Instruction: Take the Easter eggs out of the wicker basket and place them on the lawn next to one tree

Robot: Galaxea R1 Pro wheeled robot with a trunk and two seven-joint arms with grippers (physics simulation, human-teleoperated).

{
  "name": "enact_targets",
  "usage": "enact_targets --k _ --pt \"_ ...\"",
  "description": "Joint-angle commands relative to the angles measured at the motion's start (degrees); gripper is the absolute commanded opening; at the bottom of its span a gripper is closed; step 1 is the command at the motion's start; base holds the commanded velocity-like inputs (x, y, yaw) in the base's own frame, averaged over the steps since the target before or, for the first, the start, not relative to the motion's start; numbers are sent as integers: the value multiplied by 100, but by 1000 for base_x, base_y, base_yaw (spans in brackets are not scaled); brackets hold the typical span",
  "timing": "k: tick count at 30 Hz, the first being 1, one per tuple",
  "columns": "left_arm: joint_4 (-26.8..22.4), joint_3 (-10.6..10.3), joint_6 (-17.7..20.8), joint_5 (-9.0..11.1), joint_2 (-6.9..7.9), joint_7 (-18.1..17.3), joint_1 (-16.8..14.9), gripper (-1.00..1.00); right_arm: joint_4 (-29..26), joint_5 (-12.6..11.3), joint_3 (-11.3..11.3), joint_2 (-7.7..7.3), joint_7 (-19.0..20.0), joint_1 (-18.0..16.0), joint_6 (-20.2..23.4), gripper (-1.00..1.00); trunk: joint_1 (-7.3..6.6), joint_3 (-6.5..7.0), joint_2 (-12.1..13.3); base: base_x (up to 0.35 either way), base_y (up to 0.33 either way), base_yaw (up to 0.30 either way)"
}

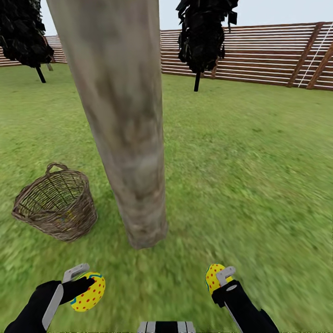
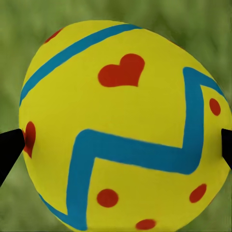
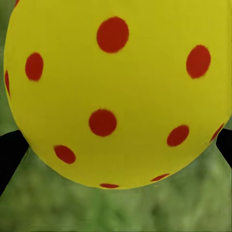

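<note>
Slatted wooden fence, pale sky

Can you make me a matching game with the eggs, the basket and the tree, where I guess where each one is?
Things:
1. egg with blue zigzag
2. egg showing red dots
3. wicker basket
4. tree trunk

Places:
A. standing straight ahead of the robot
B. on the lawn, left of the trunk
C. in the right gripper
D. in the left gripper

Pairs: 1-D, 2-C, 3-B, 4-A
</note>
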Motion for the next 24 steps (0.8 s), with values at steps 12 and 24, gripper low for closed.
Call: enact_targets --k 12,24 --pt "6 8 31 33 -31 -27 -2 -100 226 20 -4 -21 -142 -112 -33 -100 29 -271 -18 0 0 0" --pt "6 8 31 37 -31 -27 -2 -100 371 -12 -7 -40 -131 -178 -116 -100 53 -470 -30 0 0 0"
